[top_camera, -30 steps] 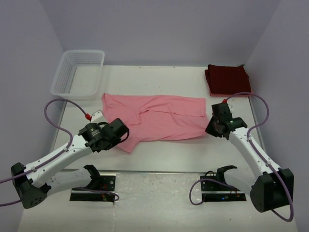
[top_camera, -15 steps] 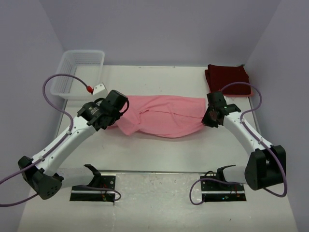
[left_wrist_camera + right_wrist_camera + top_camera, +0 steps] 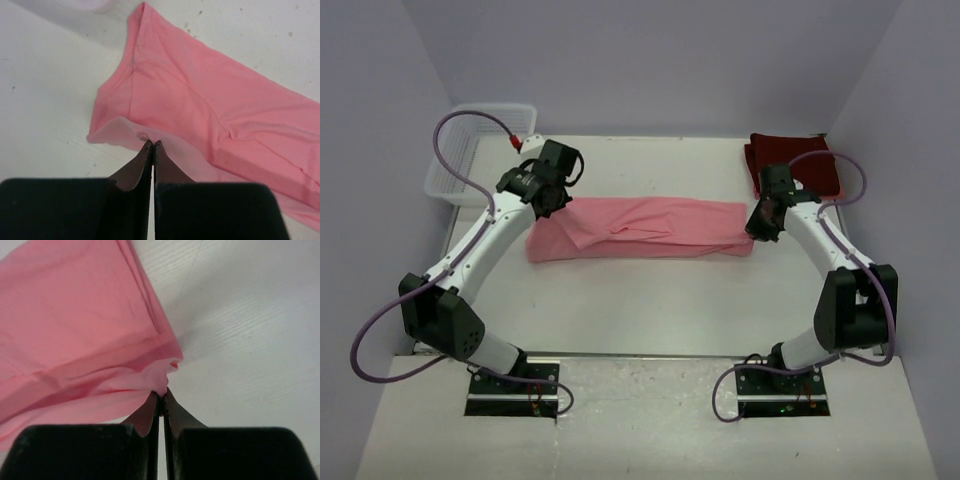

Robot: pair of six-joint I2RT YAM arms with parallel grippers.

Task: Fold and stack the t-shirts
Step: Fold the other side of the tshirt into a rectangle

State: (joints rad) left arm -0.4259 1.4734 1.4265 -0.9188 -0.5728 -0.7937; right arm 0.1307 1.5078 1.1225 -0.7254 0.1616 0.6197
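The pink shirt (image 3: pixel 635 228) lay across the middle of the table (image 3: pixel 650 300) as a long, narrow band running left to right, with soft creases along its length. The left gripper (image 3: pixel 554 202) was at the band's left end. In the left wrist view its jaws were pressed together on a thin lip of pink cloth lifted well above the table (image 3: pixel 50 85), with the rest of the shirt (image 3: pixel 210 115) spreading away beyond the left gripper (image 3: pixel 151 145). The right gripper (image 3: pixel 758 226) was at the band's right end. In its own view the right gripper (image 3: pixel 161 394) was closed tight on the bunched corner of the shirt (image 3: pixel 75 325), and bare table (image 3: pixel 250 340) lay to the right.

The maroon shirt (image 3: pixel 805 165) sat folded in the far right corner of the table, close to the pink one. The right arm's wrist and a loop of purple cable (image 3: pixel 820 158) crossed in front of its near left part. A white basket (image 3: pixel 455 165) stood in the far left corner, near the left end of the pink shirt. The left arm reached up beside the basket, and its own purple cable (image 3: pixel 460 120) arched over the basket.
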